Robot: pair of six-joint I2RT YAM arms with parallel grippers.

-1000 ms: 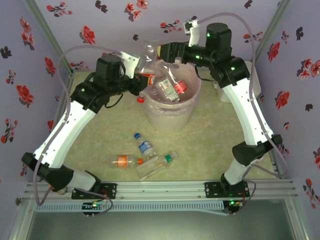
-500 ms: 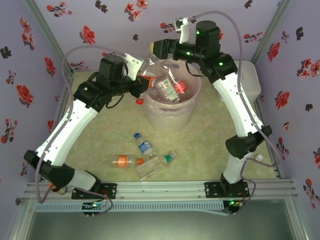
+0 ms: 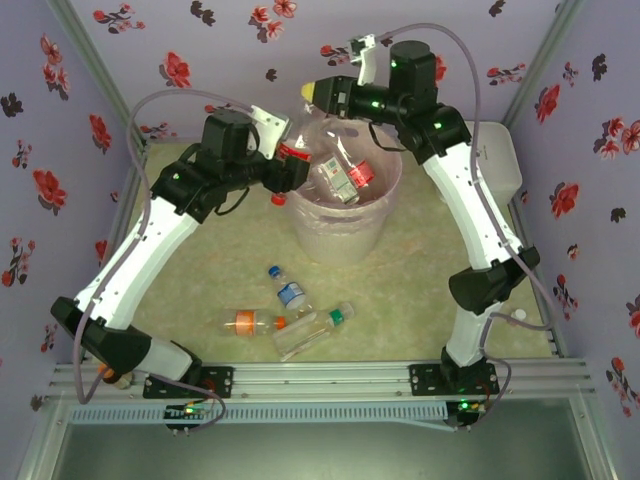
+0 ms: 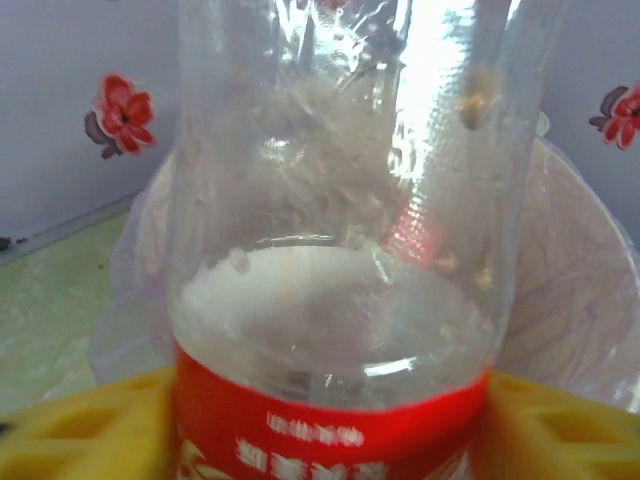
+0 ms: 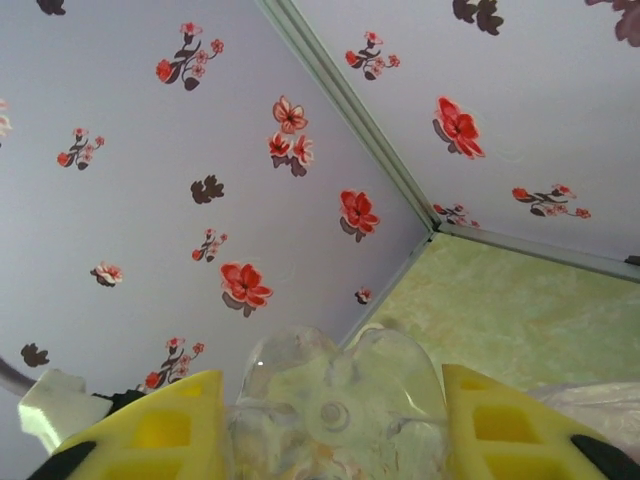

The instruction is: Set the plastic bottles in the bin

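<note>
Bottles update: the red-label bottle [image 4: 330, 300] hung over the left rim of the bin [image 3: 345, 235]. In the last second my right jaws swung in and pinched its clear lobed base. Left jaws flanked the red label, and I couldn't tell if they'd let go yet. Looked like a handover, so the drop seemed close. Thin crinkly plastic, glossy label, filmy pinkish bin liner. Three more bottles [image 3: 290, 295] lay on the tabletop [image 3: 200, 260] in front of the bin.
</note>
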